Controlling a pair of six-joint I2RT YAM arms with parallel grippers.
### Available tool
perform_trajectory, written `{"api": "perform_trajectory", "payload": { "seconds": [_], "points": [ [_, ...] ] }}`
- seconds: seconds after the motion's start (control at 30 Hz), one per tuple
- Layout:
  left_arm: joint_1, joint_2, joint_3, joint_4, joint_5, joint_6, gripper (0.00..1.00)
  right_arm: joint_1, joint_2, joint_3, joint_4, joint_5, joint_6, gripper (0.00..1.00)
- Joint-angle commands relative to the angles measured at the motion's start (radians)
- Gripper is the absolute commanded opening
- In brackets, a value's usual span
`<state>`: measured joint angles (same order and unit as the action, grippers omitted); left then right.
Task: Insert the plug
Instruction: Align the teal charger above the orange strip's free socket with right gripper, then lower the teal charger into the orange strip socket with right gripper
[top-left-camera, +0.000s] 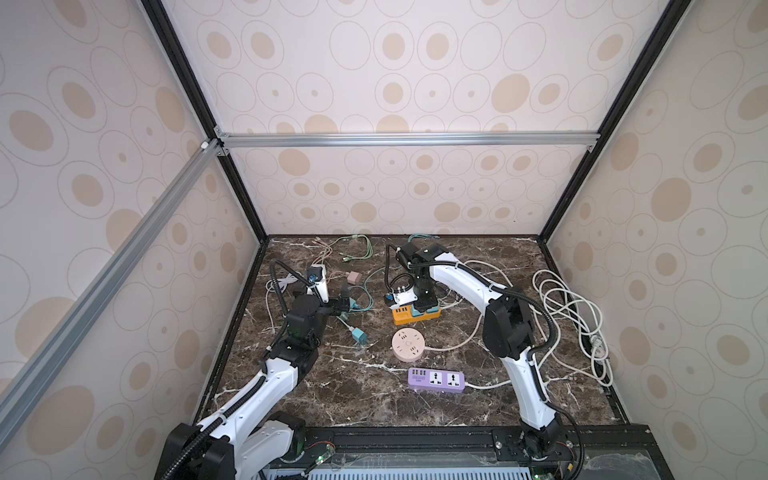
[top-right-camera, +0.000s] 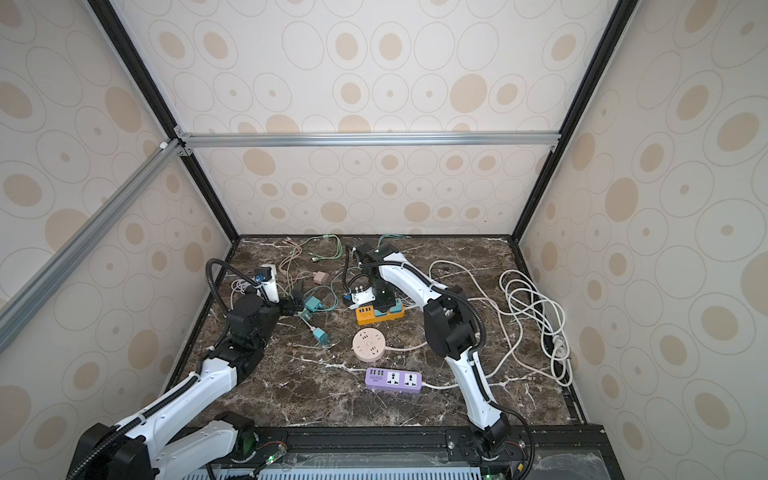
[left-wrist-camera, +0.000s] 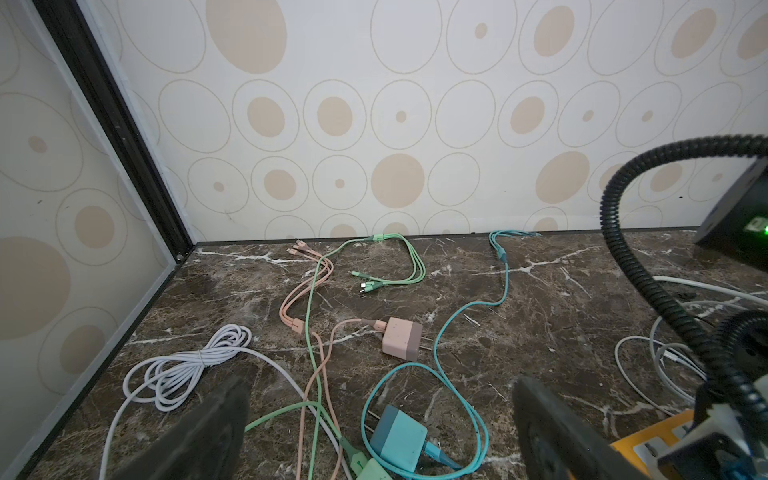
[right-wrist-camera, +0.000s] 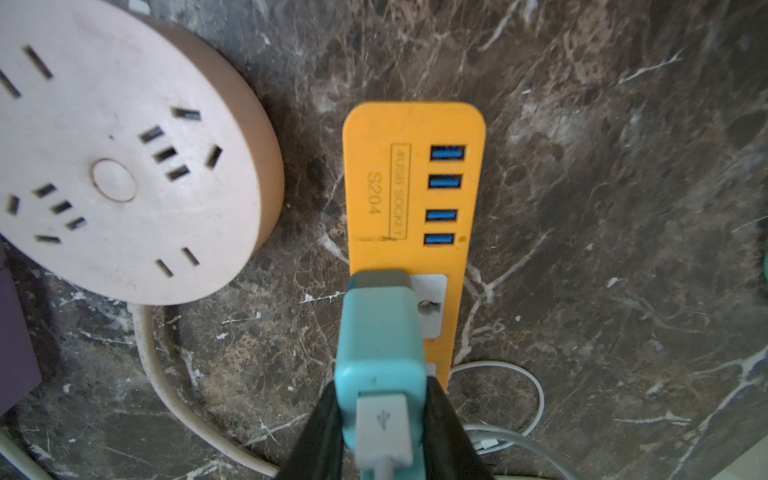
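The plug (right-wrist-camera: 380, 332) is a teal charger block with a white USB cable (right-wrist-camera: 382, 424) in its back. My right gripper (right-wrist-camera: 380, 399) is shut on its sides. It stands over the orange power strip (right-wrist-camera: 415, 187), its front end against the strip's white socket plate (right-wrist-camera: 432, 307); the prongs are hidden. Both top views show this gripper (top-left-camera: 424, 299) pointing down on the strip (top-left-camera: 415, 316) (top-right-camera: 380, 314). My left gripper (left-wrist-camera: 380, 386) (top-left-camera: 343, 301) is open and high over the table, with another teal charger (left-wrist-camera: 399, 440) lying loose below it.
A round pink socket (top-left-camera: 408, 343) (right-wrist-camera: 124, 166) lies in front of the orange strip, a purple power strip (top-left-camera: 436, 379) nearer still. A white cord (top-left-camera: 569, 316) is heaped at the right. A pink charger (left-wrist-camera: 402, 337), a white coil (left-wrist-camera: 187, 365) and coloured cables litter the back left.
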<state>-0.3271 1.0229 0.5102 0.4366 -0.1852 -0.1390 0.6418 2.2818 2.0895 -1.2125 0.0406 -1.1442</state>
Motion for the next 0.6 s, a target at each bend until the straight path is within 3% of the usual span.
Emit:
{"api": "perform_trajectory", "payload": {
  "seconds": [0.0, 0.37, 0.4, 0.5, 0.57],
  "points": [
    [0.003, 0.004, 0.007, 0.009, 0.001, -0.01, 0.98, 0.006, 0.067, -0.028, -0.019, 0.029, 0.01, 0.0],
    [0.003, 0.045, 0.035, -0.038, 0.004, -0.048, 0.98, 0.007, 0.185, -0.02, -0.023, -0.018, 0.067, 0.0],
    [0.003, 0.049, 0.039, -0.043, -0.004, -0.048, 0.98, 0.007, 0.172, -0.018, -0.024, -0.032, 0.072, 0.03],
    [0.003, 0.061, 0.044, -0.045, -0.017, -0.056, 0.98, 0.007, 0.124, 0.006, -0.039, -0.071, 0.074, 0.33],
    [0.003, 0.067, 0.045, -0.039, -0.016, -0.063, 0.99, 0.006, 0.091, 0.02, -0.045, -0.087, 0.067, 0.45]
  ]
}}
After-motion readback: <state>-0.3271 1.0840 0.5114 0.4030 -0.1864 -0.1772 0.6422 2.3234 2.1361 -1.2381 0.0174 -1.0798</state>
